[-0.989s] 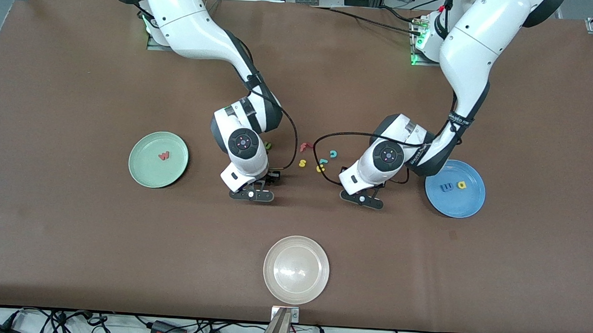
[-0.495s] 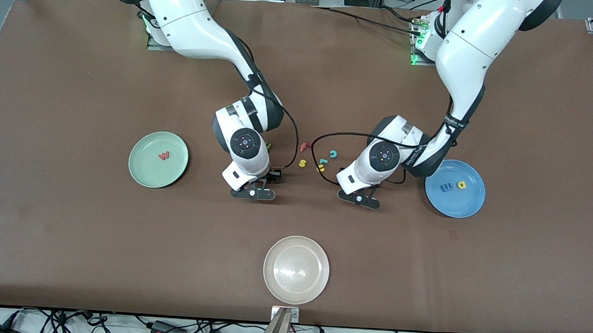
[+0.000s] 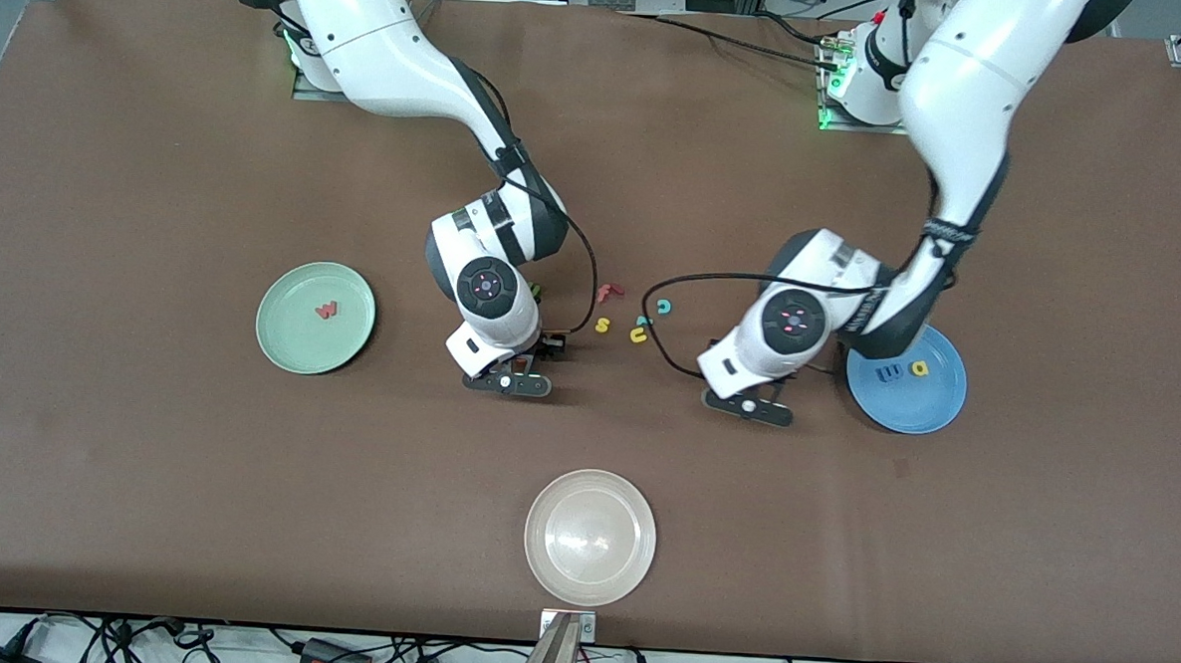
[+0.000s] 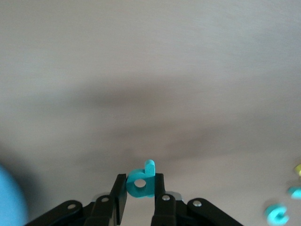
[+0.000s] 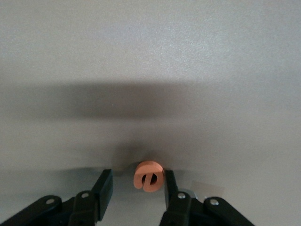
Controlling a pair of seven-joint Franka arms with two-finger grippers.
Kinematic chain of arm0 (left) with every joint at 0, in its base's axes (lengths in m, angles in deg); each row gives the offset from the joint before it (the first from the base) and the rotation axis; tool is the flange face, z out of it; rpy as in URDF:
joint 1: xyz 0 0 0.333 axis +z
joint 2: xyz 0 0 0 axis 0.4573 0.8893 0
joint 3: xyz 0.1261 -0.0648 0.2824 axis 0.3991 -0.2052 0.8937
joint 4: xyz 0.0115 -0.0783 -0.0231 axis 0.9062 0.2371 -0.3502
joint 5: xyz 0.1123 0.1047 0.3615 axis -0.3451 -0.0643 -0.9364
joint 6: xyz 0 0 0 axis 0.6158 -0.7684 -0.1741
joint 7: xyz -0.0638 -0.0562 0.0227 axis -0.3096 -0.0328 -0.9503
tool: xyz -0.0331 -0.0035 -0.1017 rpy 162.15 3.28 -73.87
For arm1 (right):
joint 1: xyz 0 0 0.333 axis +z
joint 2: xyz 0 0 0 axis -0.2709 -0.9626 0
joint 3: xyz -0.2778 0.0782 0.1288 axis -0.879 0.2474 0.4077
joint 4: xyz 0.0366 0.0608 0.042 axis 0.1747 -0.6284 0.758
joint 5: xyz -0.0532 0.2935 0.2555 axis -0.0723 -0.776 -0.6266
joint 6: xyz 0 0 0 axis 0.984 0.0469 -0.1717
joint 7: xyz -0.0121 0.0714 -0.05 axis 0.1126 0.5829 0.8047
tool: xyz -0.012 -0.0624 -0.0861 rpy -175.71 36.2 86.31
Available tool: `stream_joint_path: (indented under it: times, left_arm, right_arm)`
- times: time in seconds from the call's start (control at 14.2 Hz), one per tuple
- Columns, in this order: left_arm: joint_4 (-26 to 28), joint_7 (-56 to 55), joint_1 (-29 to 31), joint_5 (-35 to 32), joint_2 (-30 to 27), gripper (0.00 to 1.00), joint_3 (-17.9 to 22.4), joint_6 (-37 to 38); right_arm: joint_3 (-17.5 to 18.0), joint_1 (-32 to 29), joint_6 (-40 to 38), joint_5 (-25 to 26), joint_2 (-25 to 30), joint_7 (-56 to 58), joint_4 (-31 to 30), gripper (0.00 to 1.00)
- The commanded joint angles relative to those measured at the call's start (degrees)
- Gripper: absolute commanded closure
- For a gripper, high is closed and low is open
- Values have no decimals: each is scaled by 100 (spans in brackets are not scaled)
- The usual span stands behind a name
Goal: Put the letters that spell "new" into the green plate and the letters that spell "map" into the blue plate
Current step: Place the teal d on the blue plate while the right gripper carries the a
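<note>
My left gripper (image 3: pixel 747 406) (image 4: pixel 140 184) is shut on the teal p (image 4: pixel 148 168), just above the bare table beside the blue plate (image 3: pixel 911 407). That plate holds the blue m (image 3: pixel 889 372) and the yellow a (image 3: pixel 919 367). My right gripper (image 3: pixel 508 383) (image 5: pixel 137 176) is down at the table, open around the orange e (image 5: pixel 143 168); one finger touches the e and the other stands apart. The pinkish-red w (image 3: pixel 326 310) lies in the green plate (image 3: pixel 291 344). The dark green n (image 3: pixel 533 291) peeks out beside the right arm's wrist.
A loose cluster lies between the two arms: red f (image 3: pixel 607 291), yellow s (image 3: pixel 602 324), yellow u (image 3: pixel 638 335), teal c (image 3: pixel 663 306). A whitish translucent plate (image 3: pixel 589 537) sits near the table's front edge. A black cable loops by the cluster.
The left gripper has shut on the teal p and carried it from the cluster toward the blue plate. The right gripper's fingers have narrowed around the orange e.
</note>
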Motion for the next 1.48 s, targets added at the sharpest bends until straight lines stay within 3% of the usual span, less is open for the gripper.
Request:
stream_joint_path:
  times: [0.0, 0.35, 0.49, 0.78, 0.92, 0.99, 1.06, 1.13, 1.27, 1.41]
  left_arm:
    - [142, 822, 505, -120, -516, 97, -4, 639]
    - [168, 2606, 1779, -155, -429, 94, -4, 598]
    - [255, 3083, 2035, -164, -262, 94, -4, 317]
    - [686, 3102, 2185, -435, -51, 92, 13, -333]
    - [695, 3093, 2308, -445, 37, 84, 22, -352]
    - [695, 3119, 2299, -471, 37, 67, 22, -352]
    - [652, 3119, 2273, -524, 29, 17, 22, -343]
    - [651, 3145, 2282, -533, -15, 0, -4, -300]
    - [608, 3181, 2273, -524, -146, 0, -65, -142]
    - [336, 3128, 2142, -515, -349, 0, -83, 331]
  right_arm:
    - [48, -54, -150, 40, -44, -2, 81, 47]
    - [48, -63, -151, 75, -97, 25, 81, 49]
    - [48, -46, -142, 75, -115, 34, 81, 55]
    - [48, -72, -151, 93, -106, 69, 81, 88]
    - [21, -63, -151, 75, -62, -10, 81, 89]
    - [-5, -72, -160, 66, -36, -36, 81, 89]
    - [-40, -185, -194, 84, 121, 7, 20, 89]
    - [-84, -291, -273, 93, 288, 42, -111, 90]
    - [-303, -467, -659, 102, 657, 165, -445, 90]
    - [-759, -406, -687, 128, 1008, 288, -1041, 90]
